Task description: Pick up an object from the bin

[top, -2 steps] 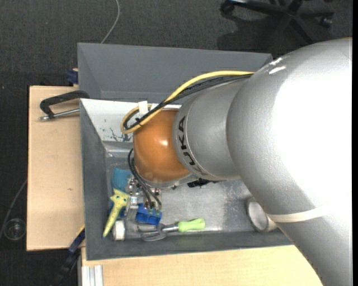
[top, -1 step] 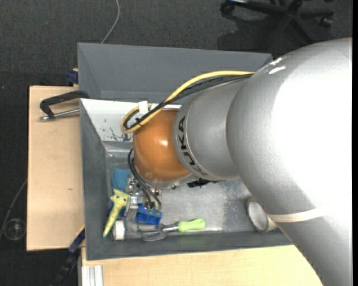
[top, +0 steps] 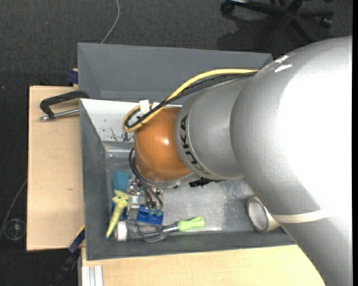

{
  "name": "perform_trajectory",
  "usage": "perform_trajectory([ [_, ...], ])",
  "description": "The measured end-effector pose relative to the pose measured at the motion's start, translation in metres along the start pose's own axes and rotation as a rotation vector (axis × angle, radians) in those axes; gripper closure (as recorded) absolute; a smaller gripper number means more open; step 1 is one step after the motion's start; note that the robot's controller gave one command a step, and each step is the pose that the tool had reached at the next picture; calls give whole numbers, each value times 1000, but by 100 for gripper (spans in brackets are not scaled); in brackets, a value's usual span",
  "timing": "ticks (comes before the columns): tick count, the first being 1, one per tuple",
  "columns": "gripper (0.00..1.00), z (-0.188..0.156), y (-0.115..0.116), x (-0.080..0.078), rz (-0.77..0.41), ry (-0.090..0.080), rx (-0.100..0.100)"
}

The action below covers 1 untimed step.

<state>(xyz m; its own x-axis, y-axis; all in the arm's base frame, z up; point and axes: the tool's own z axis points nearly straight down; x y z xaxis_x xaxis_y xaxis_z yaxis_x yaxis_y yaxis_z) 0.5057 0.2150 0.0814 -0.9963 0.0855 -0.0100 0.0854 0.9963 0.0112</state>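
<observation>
Blue blocky piece [top: 149,215] lies at the gripper [top: 143,204] tip, with a yellow toy [top: 118,209] beside it. Whether the gripper is open or closed cannot be determined.

Prob. robot lab: KUKA arm [top: 263,134] w/ metal bin [top: 168,72], carpet [top: 33,39], office-chair base [top: 268,8].

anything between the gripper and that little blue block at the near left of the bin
Nothing visible. The gripper hangs right at the blue block, with no gap showing between them. A yellow piece lies to one side of it and a green-handled tool to the other.
</observation>
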Motion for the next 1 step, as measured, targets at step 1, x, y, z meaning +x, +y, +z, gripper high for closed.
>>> perform_trajectory([
  [1,100,-21,0,0,0,0,-1],
])
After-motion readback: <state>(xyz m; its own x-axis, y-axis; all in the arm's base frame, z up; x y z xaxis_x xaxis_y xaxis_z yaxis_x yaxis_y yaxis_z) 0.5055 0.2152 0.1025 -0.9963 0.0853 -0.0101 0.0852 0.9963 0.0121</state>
